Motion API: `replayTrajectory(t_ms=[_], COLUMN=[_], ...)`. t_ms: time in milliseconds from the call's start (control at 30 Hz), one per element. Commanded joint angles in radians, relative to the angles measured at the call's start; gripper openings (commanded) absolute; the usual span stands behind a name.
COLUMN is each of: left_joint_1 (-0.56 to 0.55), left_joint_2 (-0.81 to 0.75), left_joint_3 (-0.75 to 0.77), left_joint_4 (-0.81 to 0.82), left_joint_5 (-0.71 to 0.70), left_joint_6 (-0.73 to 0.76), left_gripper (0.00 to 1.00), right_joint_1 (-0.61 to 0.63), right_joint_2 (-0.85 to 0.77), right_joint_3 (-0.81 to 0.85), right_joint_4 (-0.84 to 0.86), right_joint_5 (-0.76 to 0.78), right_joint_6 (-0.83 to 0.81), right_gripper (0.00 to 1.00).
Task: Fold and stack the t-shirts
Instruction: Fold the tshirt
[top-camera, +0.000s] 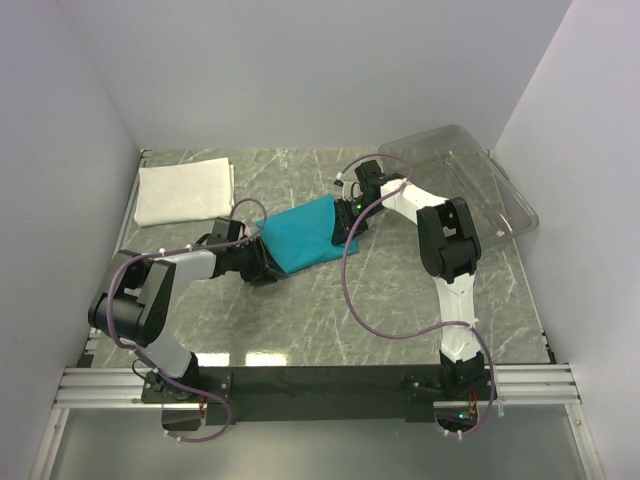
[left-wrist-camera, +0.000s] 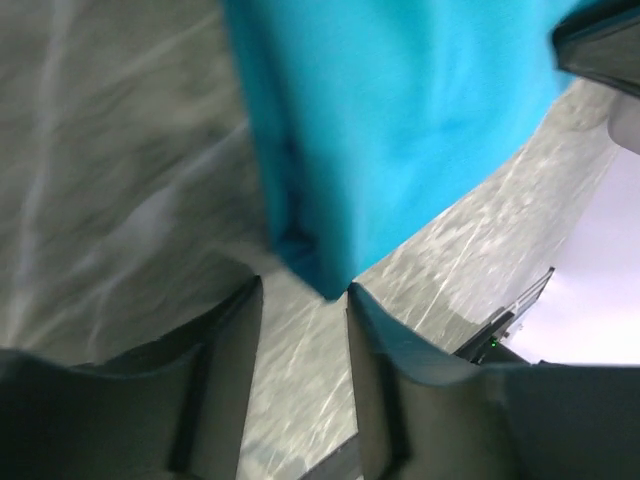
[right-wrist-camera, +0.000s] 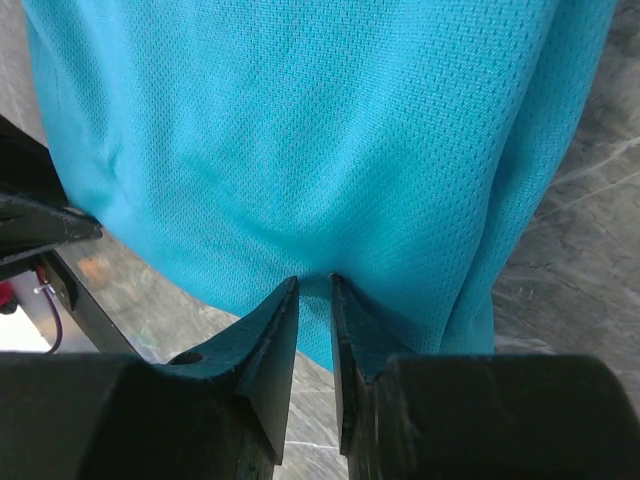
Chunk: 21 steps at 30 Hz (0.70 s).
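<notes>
The teal t-shirt (top-camera: 305, 238) lies folded into a slanted oblong at mid-table, between the two arms. Its left edge shows a stacked fold in the left wrist view. Its lower right edge drapes in soft pleats in the right wrist view.

You have bare table (top-camera: 400, 300) in front of the shirt, toward the arm bases. More of the table is bare behind it, up to the back wall. The white t-shirt (top-camera: 185, 192) lies folded at the far left corner, well apart from the teal one. The clear tray (top-camera: 515, 205) sits tilted at the far right, overhanging the table's edge.

Both wrist views crop the teal shirt, so you see no neckline or label. The left wrist view is blurred.

The left gripper (left-wrist-camera: 303, 290) stands at the shirt's near left corner. Its jaws are parted, with table showing between them. The corner of the cloth reaches just to the mouth of the gap and is not clamped.

The right gripper (right-wrist-camera: 315, 282) meets the shirt's far right edge. Its fingertips (right-wrist-camera: 290, 300) stand almost together, leaving a slim slit. You cannot tell whether a fold of cloth is nipped there.
</notes>
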Motion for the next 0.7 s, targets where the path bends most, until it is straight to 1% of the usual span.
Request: replayTrajectory(t_ms=[0,100,200,400,433,467,500,567,600,667], left_joint_1=[0.032,0.061,0.073,0.082,0.085,0.096,0.101,0.113,0.116,0.125], left_joint_2=[-0.037,-0.034,-0.040,-0.151,-0.164,-0.189,-0.198,-0.198,-0.189,-0.142], left_joint_3=[-0.031,-0.052,-0.057,-0.078,-0.080,-0.089,-0.094,-0.089,-0.083,-0.053], left_joint_4=[-0.087,-0.077,-0.069,-0.012,0.000,0.006,0.037,0.060,0.058,0.040], left_joint_5=[-0.020,-0.008,0.005,0.080,0.086,0.094,0.103,0.098,0.088,0.040], left_joint_6=[0.027,0.014,0.016,0.033,0.030,0.014,0.001,-0.036,-0.047,-0.078], left_gripper=[0.42,0.27,0.24,0.34,0.40,0.43,0.50,0.57,0.61,0.63], right_joint_1=[0.007,0.006,0.007,0.007,0.006,0.006,0.007,0.006,0.007,0.007], right_joint_2=[0.034,0.033,0.031,0.031,0.030,0.028,0.027,0.022,0.017,0.008], right_joint_3=[0.038,0.038,0.037,0.038,0.040,0.041,0.044,0.053,0.057,0.058], right_joint_4=[0.004,0.004,0.004,-0.001,-0.007,-0.008,-0.008,-0.025,-0.028,-0.030], right_joint_5=[0.047,0.042,0.039,0.024,0.018,0.012,-0.004,-0.028,-0.036,-0.056], right_joint_6=[-0.005,-0.003,-0.006,-0.017,-0.023,-0.024,-0.032,-0.043,-0.072,-0.078], right_gripper=[0.27,0.27,0.27,0.27,0.28,0.28,0.29,0.31,0.34,0.36])
